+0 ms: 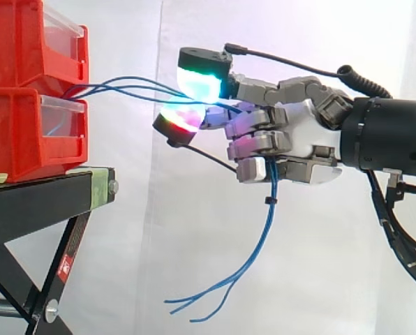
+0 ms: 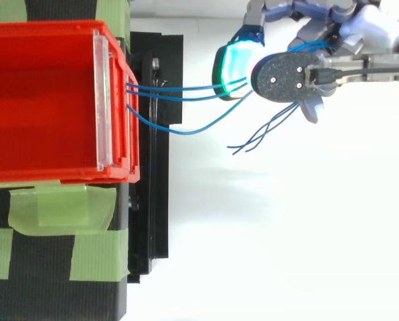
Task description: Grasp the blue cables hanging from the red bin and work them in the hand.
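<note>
Thin blue cables (image 1: 128,87) run from the front of the red bins (image 1: 26,105) to the right into my hand (image 1: 292,136). They pass between two glowing fingertips (image 1: 197,80), one cyan-green above and one red-green below, which pinch them. Further back the curled fingers close round the cables, and the loose ends (image 1: 222,286) hang down below the palm. From above, the cables (image 2: 179,93) leave the red bin (image 2: 45,100) by its clear front plate and reach the hand (image 2: 290,73) at the upper right.
The bins are stacked on a black stand (image 1: 47,195) with green tape (image 2: 59,207) on it. A white curtain hangs behind. Under the hand and right of the stand there is open space over a white floor.
</note>
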